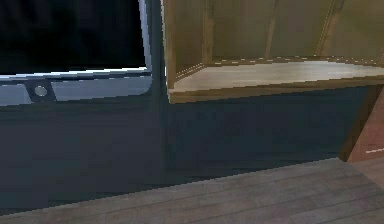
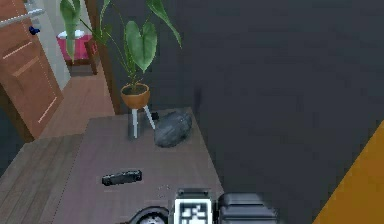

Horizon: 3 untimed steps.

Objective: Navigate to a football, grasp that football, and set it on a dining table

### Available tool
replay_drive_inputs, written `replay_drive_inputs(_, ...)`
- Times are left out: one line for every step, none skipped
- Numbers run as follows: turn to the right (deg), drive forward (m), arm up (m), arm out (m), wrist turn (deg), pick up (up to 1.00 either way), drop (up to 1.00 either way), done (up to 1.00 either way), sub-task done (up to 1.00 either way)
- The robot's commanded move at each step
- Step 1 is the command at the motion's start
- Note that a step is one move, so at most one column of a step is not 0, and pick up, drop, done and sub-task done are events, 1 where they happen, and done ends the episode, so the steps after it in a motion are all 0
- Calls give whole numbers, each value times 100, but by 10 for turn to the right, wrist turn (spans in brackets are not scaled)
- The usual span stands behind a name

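In the arm side view the arm's end sits at the bottom edge, with a white marker square (image 2: 195,211) on it. Right of the marker is the dark body of my gripper (image 2: 150,217), cut off by the picture's edge. Its far end cannot be made out, so I cannot tell whether it holds anything. A small dark elongated object (image 2: 122,178) lies on the brown table top, up and to the left of it. A grey lumpy object (image 2: 172,128) rests on the table top against the dark wall.
A potted plant (image 2: 135,92) on a light tripod stand is beside the grey lump. A wooden door (image 2: 25,75) and a pink piece of furniture with a white top are at the left. Ahead, close up, are a dark screen with a grey frame (image 1: 75,88) and a wooden shelf (image 1: 270,78) on a dark wall.
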Motion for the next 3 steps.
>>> replay_drive_inputs(0, 0, 0, 50, 0, 0, 0, 0, 0)
replay_drive_inputs(0, 0, 0, 0, 450, 0, 0, 0, 0)
replay_drive_inputs(0, 0, 0, 0, 450, 0, 0, 0, 0)
